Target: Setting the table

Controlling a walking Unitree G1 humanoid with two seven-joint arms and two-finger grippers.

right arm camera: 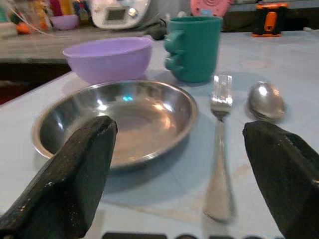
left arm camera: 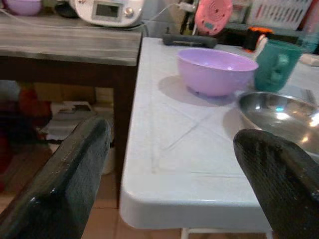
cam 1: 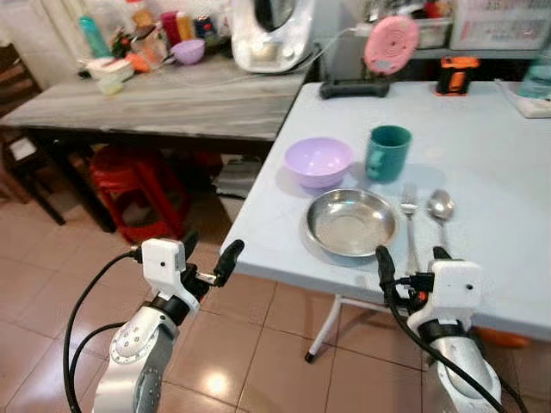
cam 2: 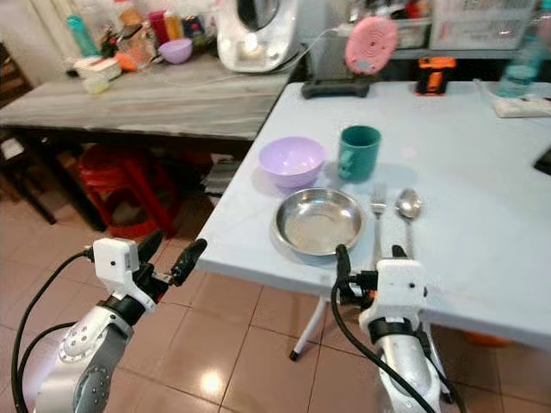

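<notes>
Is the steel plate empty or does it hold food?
Empty: the steel plate shows only bare shiny metal inside, seen in the eye and right wrist views.

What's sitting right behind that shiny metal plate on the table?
Just behind the metal plate stand a lilac bowl and a green mug, both upright. What is inside the mug cannot be seen; the bowl looks empty.

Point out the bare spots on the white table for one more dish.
Bare: right of the spoon, and behind the mug toward the far edge of the table. Crowded: the near left corner, where the bowl, plate, mug, fork and spoon cluster.
</notes>
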